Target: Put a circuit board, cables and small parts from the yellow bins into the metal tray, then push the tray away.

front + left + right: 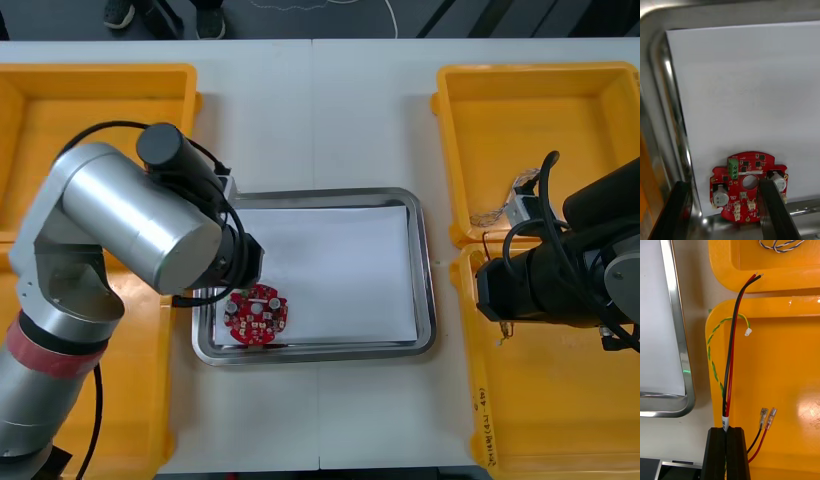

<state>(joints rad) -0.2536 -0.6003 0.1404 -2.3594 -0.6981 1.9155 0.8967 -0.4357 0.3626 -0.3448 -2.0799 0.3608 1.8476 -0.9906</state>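
Tabletop tray [427,300] holds board [257,315] beneath left jaws; right jaws pinch cables [732,352].

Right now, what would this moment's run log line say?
left pincer open over circuit board in tray | right pincer shut on cables over near right bin

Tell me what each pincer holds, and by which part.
The right pincer pinches the red and black cables at the white label, near their connector ends. The left pincer is open above the board, holding nothing.
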